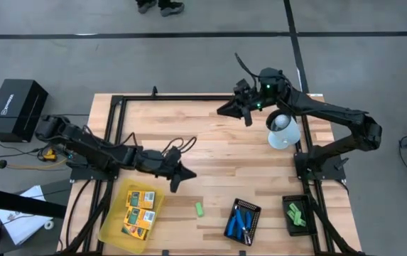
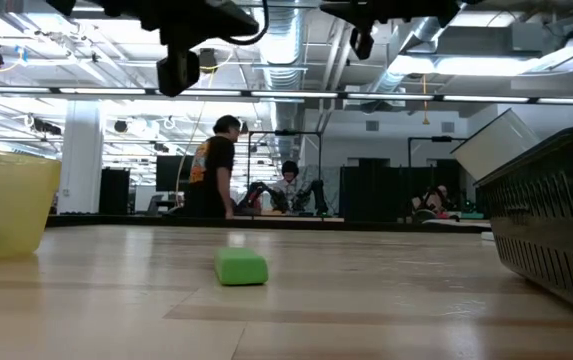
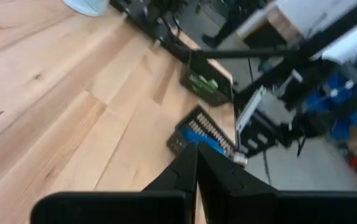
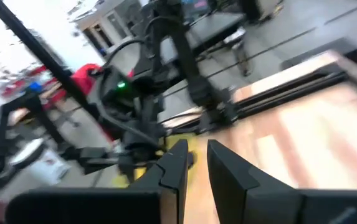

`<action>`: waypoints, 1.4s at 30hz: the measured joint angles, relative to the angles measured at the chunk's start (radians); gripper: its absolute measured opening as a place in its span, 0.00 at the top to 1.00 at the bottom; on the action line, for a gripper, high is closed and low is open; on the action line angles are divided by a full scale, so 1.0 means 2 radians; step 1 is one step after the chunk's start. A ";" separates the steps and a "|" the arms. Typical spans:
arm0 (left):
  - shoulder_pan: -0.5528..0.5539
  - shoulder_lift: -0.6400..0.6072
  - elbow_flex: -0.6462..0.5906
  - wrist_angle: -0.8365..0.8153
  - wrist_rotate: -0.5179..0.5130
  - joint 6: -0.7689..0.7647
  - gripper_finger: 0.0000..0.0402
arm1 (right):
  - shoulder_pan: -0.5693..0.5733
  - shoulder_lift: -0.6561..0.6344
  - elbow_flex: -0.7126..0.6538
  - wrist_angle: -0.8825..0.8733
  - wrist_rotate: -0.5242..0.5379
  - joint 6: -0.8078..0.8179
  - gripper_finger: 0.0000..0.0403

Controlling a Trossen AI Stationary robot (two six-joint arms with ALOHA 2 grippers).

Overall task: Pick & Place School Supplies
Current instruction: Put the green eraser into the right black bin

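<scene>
The left gripper is squeezed shut and holds nothing, floating mid-frame well above the table, behind the last loose green block as if to grab it next, while the right gripper, a little open, waits at upper right.

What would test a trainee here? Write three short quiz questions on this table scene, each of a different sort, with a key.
1. True or false: the yellow tray holds the yellow packs.
2. Which lies loose on the table? A) a green block B) the blue scissors C) a pack
3. Fill in: the left claw is ____, holding nothing.

Key: 1 true; 2 A; 3 shut.
</scene>
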 joint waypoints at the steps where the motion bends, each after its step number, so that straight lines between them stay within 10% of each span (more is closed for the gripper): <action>1: -0.004 0.001 0.000 -0.003 0.002 0.009 1.00 | 0.002 0.000 0.000 -0.002 -0.010 0.008 0.87; 17: -0.006 0.065 0.001 -0.108 0.190 0.121 1.00 | 0.115 0.004 -0.001 -0.031 0.084 0.075 0.93; 28: -0.004 0.096 0.017 -0.106 0.210 0.332 0.99 | 0.115 0.005 -0.001 -0.010 0.097 0.097 0.98; 42: 0.047 0.184 0.190 -0.367 0.218 0.543 0.75 | 0.107 0.005 -0.001 -0.005 0.128 0.087 0.93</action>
